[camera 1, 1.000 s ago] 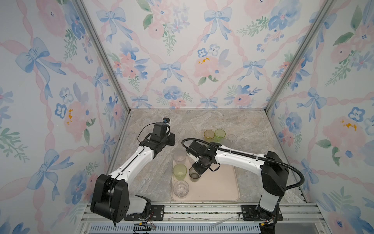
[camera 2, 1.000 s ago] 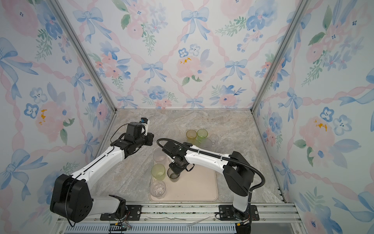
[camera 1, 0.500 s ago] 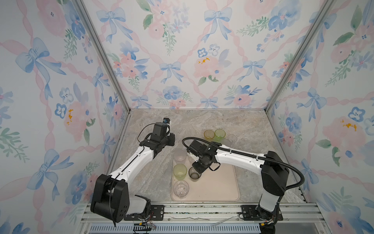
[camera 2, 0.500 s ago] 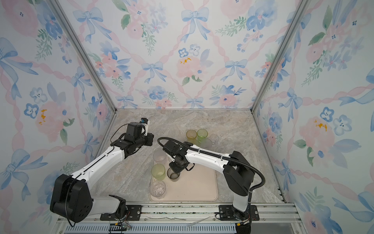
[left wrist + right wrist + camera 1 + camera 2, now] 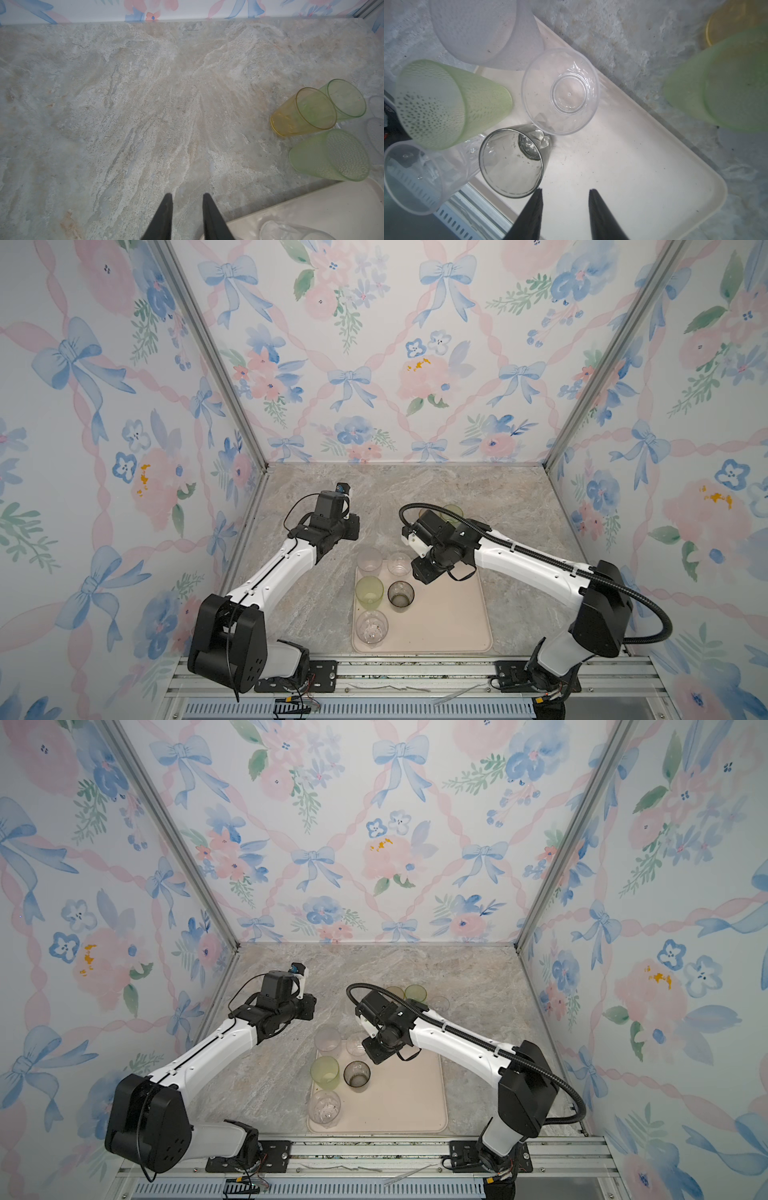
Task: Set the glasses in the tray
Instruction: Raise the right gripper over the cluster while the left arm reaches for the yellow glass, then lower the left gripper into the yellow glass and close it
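Note:
The cream tray (image 5: pixel 449 614) lies at the front middle of the table. Several glasses stand along its left part: a frosted one (image 5: pixel 369 559), a clear one (image 5: pixel 399 563), a pale green one (image 5: pixel 369 591), a smoky grey one (image 5: pixel 400 595) and another clear one (image 5: pixel 371 626). My right gripper (image 5: pixel 565 192) hovers open and empty over bare tray (image 5: pixel 633 166), its one finger close beside the smoky grey glass (image 5: pixel 512 164). My left gripper (image 5: pixel 187 196) is open and empty above the table, just off the tray's far left corner (image 5: pixel 311 207).
An amber glass (image 5: pixel 301 113), a green glass (image 5: pixel 346 99) and a frosted green glass (image 5: pixel 330 155) stand on the marble table behind the tray, partly hidden by the right arm in both top views. Floral walls close three sides. A metal rail (image 5: pixel 415 672) runs along the front.
My right gripper has opened, let go of the smoky grey glass and drawn up and back from it. The glass stays upright in the tray. The left arm has not moved.

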Available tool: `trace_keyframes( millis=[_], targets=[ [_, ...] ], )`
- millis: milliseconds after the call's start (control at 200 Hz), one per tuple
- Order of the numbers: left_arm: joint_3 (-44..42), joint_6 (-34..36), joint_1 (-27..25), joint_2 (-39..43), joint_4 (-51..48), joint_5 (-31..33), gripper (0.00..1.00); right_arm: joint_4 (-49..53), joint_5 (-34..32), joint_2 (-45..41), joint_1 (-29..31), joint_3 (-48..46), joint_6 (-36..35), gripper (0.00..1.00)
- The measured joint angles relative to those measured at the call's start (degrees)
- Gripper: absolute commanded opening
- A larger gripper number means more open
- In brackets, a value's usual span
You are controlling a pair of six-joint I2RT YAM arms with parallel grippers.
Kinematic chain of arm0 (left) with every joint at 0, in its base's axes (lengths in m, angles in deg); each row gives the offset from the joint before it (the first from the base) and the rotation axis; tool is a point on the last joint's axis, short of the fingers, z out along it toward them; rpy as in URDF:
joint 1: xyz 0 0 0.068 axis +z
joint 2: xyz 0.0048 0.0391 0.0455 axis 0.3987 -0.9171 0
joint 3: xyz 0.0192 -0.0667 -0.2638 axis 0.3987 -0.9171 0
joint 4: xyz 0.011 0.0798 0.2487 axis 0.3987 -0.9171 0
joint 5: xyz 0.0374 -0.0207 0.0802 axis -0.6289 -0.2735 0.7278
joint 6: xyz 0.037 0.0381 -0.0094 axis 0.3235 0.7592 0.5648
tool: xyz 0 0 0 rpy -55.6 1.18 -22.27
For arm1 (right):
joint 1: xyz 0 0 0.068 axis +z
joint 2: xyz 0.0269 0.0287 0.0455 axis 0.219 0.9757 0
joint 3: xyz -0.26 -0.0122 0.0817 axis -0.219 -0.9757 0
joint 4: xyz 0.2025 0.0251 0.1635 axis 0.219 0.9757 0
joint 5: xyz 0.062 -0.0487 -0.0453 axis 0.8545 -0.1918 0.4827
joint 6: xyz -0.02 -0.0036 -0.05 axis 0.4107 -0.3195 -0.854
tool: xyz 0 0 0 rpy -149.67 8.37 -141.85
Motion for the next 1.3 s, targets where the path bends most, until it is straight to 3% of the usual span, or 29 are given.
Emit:
trace_keyframes(
  millis=[365,825,1301],
  targets=[
    [4.5,0.63,-3.67,-4.85,-1.49,-0.33,0.25,1.29,-3.41,-7.52,-12.76,0.17,-1.36,0.4],
    [32.22,2.69,-10.38,-27.08,-8.13,-5.64,0.29,-3.63,-2.73,-4.61,-27.76,0.98,-2.43,0.41],
    [46.45,5.03,-15.02,-39.15,-16.2,-7.74,0.32,-7.3,0.85,-4.61,-31.87,-1.7,-2.4,0.41]
  ],
)
